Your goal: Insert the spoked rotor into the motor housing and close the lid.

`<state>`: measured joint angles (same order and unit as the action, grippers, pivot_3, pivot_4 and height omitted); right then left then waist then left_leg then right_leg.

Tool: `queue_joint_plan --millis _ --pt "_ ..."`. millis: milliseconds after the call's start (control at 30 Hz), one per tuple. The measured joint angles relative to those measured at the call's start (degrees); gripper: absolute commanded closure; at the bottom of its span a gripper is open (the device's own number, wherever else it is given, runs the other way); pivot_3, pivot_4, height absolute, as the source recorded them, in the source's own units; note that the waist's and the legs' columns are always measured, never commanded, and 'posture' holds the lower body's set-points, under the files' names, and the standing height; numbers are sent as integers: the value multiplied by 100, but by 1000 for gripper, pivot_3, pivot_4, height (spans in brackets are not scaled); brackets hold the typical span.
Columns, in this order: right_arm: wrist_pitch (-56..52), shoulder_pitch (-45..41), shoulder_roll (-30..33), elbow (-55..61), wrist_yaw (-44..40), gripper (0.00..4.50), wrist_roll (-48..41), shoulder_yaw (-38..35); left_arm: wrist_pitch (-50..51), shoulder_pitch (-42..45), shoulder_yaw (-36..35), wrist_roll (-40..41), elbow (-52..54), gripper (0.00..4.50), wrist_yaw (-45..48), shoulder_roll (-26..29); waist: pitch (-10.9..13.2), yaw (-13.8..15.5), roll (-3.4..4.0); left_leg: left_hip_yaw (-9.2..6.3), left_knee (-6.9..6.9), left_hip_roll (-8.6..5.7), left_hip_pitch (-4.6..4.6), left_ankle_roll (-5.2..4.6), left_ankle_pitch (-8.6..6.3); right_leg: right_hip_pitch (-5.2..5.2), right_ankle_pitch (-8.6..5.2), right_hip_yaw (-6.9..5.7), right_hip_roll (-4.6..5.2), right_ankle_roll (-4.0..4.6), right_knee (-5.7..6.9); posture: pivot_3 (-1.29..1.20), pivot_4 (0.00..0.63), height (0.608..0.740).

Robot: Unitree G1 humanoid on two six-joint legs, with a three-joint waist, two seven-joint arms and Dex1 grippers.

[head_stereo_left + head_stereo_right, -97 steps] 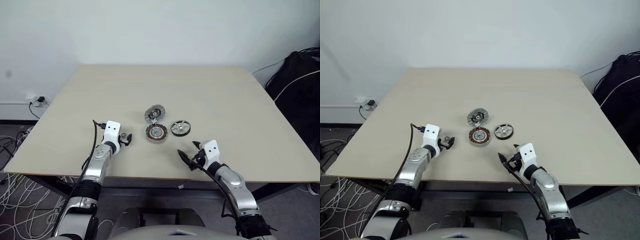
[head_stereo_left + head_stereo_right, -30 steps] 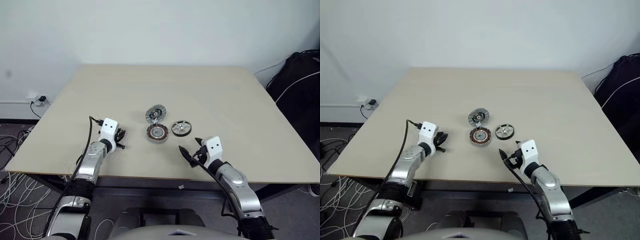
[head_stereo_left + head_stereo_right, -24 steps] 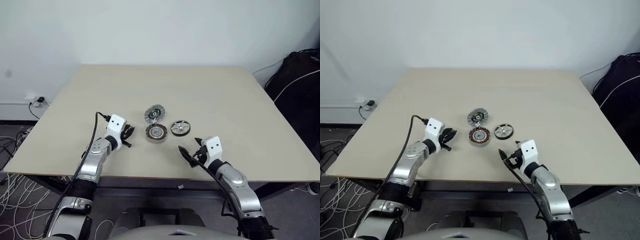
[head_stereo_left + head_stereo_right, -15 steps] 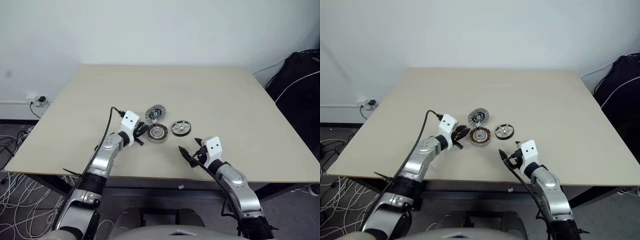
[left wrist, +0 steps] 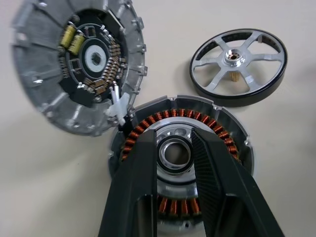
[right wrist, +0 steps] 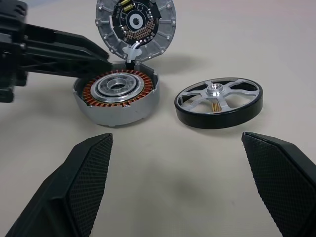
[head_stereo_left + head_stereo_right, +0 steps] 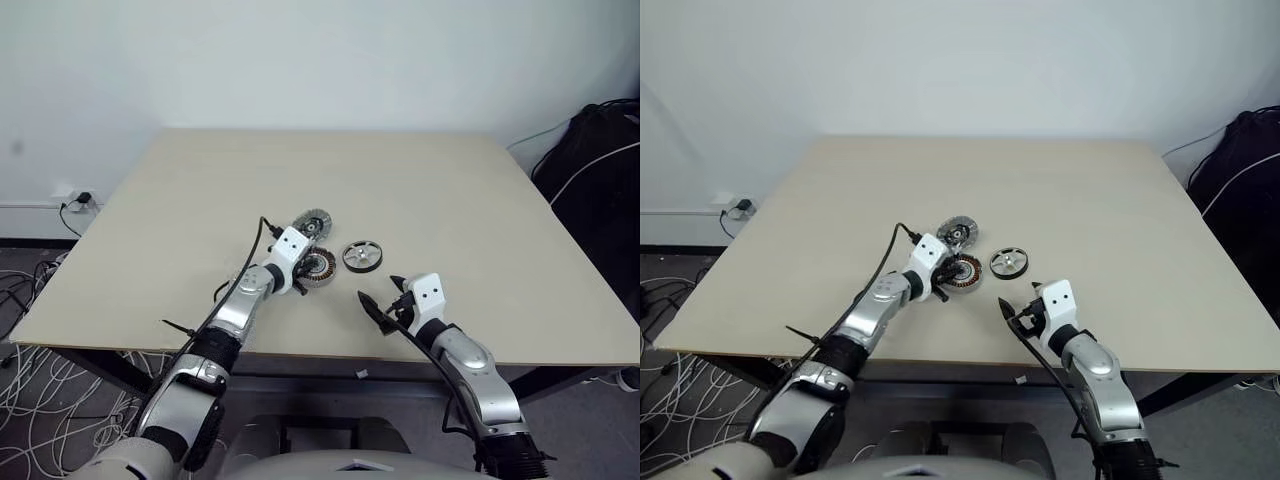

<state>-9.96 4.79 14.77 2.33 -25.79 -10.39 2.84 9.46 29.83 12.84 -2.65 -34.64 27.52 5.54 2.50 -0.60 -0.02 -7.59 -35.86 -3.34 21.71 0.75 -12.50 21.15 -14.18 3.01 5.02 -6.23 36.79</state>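
The motor housing (image 6: 117, 96), a disc with copper windings, lies at the table's middle. The ribbed silver lid (image 6: 136, 22) stands tilted behind it, its edge at the housing's rim and its inner parts facing forward. The spoked rotor (image 7: 361, 256) lies flat just to the right, apart from both. My left gripper (image 5: 174, 136) hovers over the housing's centre, shut on a small dark ring (image 5: 175, 154) that spans the narrow gap between its fingertips. My right gripper (image 6: 175, 136) stands wide open near the table's front edge, short of the rotor, holding nothing.
The beige table (image 7: 300, 170) has bare surface all around the three parts. A black bag (image 7: 600, 170) sits off the table's right side. Cables (image 7: 30, 380) lie on the floor to the left.
My left gripper has swung right from the table's left front to over the motor housing, its jaws now nearly closed. The right arm and the three parts have not moved.
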Motion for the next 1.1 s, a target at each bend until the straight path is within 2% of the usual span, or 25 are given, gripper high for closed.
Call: queue_joint_plan --millis 400,1033,1100 --pt "63 21 -8 -3 75 0 4 -5 -524 629 47 -219 -1198 3823 -161 -260 1 -5 -2 0 2 0 6 0 0 0 4 -1 0 -9 0 0 0 740" --pt "71 65 -8 -3 114 0 4 -8 -618 690 -9 -359 -1620 3823 -242 -237 2 -5 -2 -1 2 0 6 0 0 0 5 -1 0 -10 1 0 0 740" --pt "71 66 -8 -2 114 0 4 -8 -618 690 -27 -353 -1622 3105 -224 -238 2 -5 -2 -1 2 0 6 0 0 0 5 -1 0 -10 1 0 0 740"
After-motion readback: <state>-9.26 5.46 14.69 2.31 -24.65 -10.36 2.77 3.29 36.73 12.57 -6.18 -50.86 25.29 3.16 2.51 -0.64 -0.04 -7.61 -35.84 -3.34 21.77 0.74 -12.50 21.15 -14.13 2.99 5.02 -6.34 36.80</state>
